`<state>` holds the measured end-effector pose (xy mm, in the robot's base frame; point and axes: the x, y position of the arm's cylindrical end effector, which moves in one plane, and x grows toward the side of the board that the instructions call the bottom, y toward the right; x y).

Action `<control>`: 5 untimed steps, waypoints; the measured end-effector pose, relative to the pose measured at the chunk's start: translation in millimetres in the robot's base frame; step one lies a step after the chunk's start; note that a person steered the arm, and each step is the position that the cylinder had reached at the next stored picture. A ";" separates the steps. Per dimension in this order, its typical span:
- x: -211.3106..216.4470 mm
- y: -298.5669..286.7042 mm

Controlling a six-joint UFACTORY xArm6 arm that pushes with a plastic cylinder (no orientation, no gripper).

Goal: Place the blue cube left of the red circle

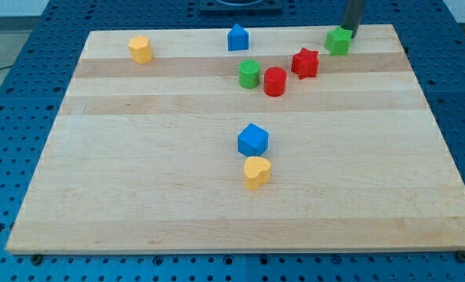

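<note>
One rod, no hand: my tip (350, 36) against the green star (338, 41), nothing grasped.

The green circle (249, 74) sits just left of the red circle (274, 81), blocking that spot. Worktop (138, 157) below lies open.

Green cylinder (249, 74) just left of centre-top, yellow heart (256, 172) below centre.
</note>
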<state>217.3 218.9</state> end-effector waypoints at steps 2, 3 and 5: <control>0.0 9.3; 0.0 9.3; 30.9 -12.4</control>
<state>248.2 206.5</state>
